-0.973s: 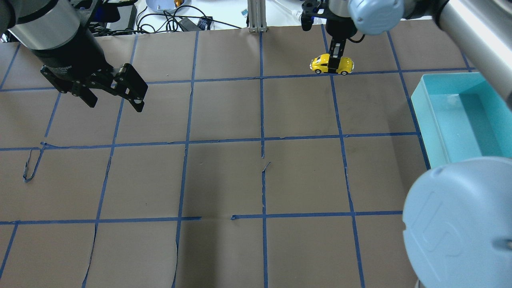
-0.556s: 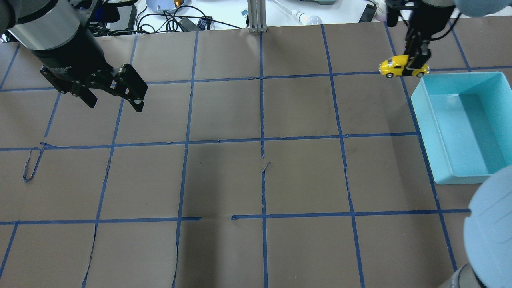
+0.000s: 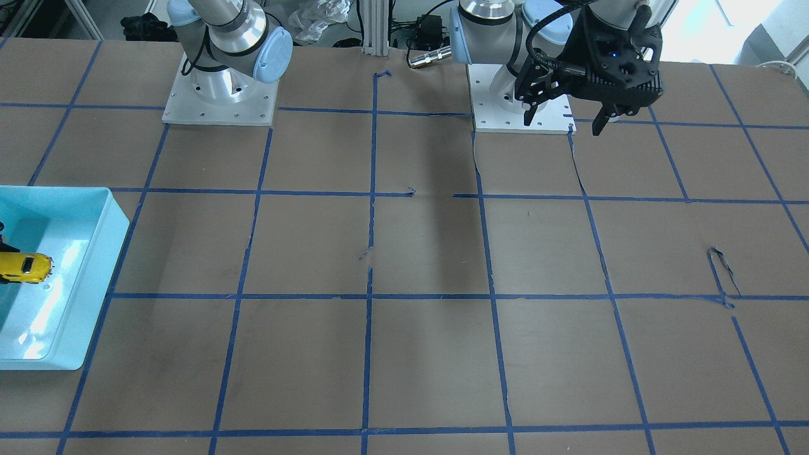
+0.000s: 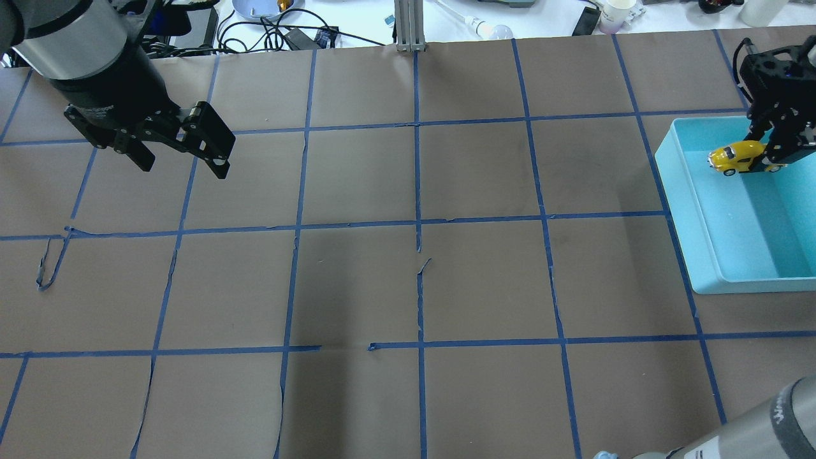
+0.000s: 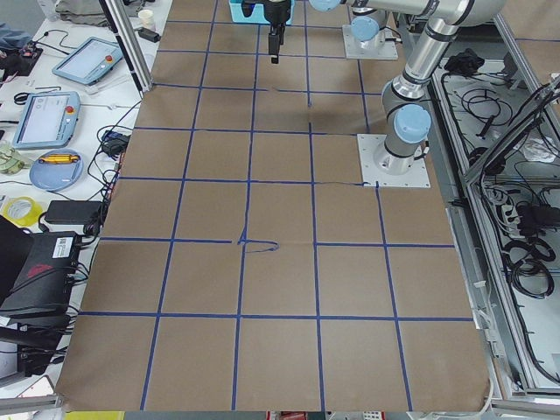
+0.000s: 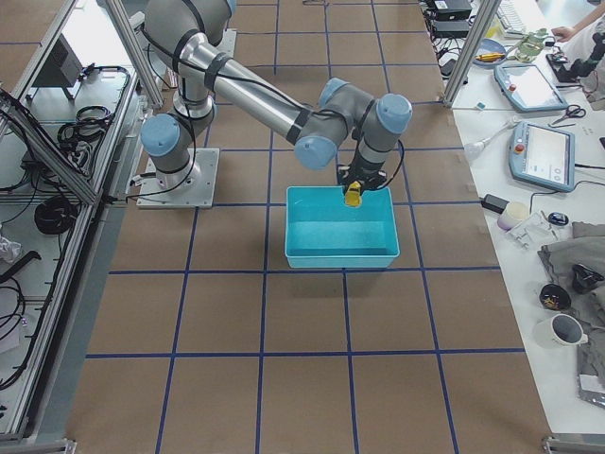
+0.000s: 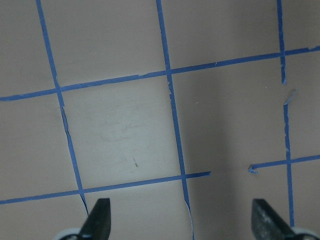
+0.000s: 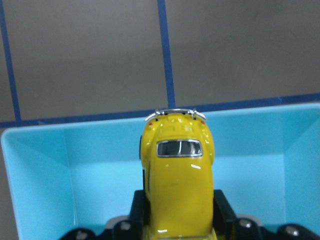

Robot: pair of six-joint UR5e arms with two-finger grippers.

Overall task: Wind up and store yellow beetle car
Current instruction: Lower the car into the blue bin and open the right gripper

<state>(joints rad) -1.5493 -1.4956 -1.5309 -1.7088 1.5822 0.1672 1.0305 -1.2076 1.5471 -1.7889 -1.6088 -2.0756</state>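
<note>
Right gripper (image 4: 764,158), clenched on the flanks of the yellow beetle car (image 4: 733,156), holds it over the teal bin (image 4: 701,255), near the bin's 12 o'clock wall in the overhead view. The bin sits at the table's (image 4: 414,287) 3 o'clock edge. The left gripper (image 4: 183,169), jaws spread wide, hangs at 10 o'clock.

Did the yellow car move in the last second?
Yes. The yellow beetle car, in the right claw, went rightward off the taped grid to over the blue bin.
</note>
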